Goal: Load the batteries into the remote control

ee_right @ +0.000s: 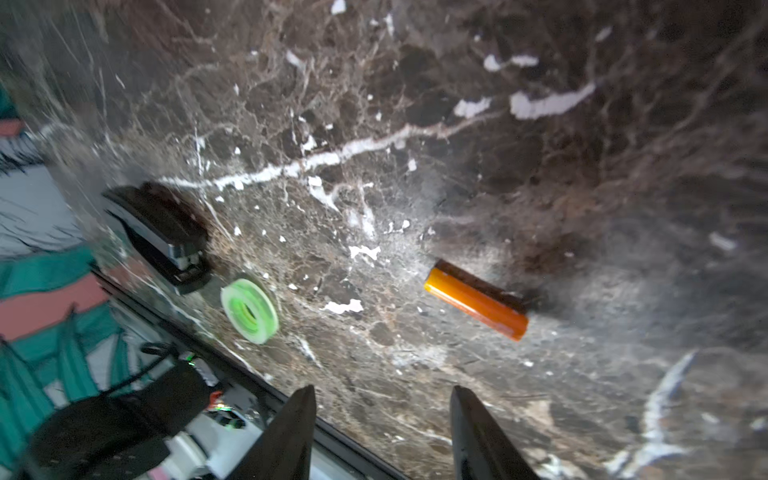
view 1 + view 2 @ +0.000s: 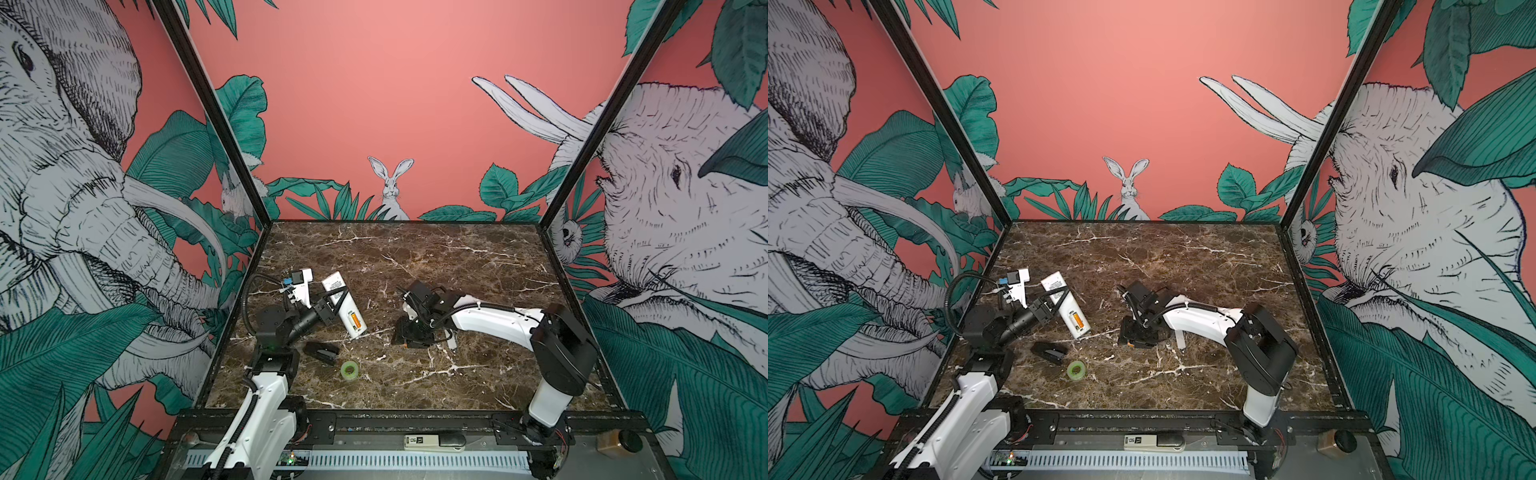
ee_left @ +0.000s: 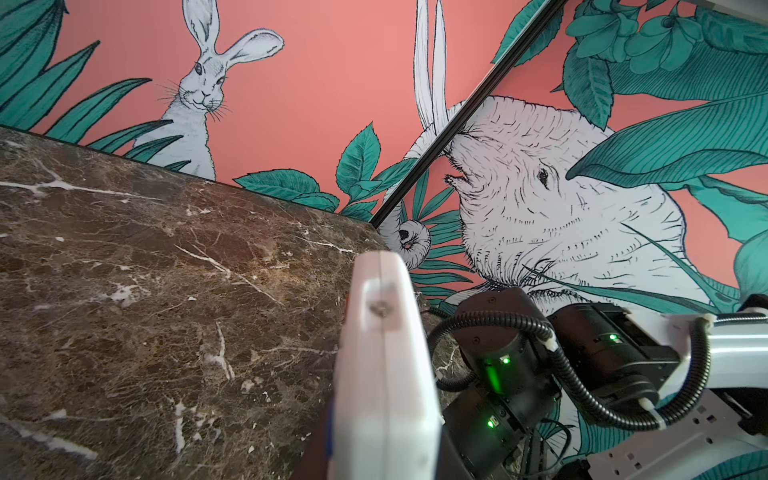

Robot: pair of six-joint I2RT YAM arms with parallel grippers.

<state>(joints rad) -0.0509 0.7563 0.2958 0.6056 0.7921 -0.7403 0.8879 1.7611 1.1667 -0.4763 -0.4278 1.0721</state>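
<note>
- Left arm [image 2: 268,399]: white shell link at 7 o'clock in both top views, black joint housings [image 2: 276,324] beyond it, one showing a small green light.
- A black ribbed cable [image 2: 248,291] arcs off its wrist, beside a white camera block [image 2: 302,286] with a blue plug.
- Right arm [image 2: 494,318]: curved white link, bulky black elbow housing [image 2: 565,345] at 4 o'clock, ribbed hose [image 2: 457,309] tied by white clips.
- Right gripper [image 1: 383,390]: two black tapered fingers [image 1: 286,432].
</note>
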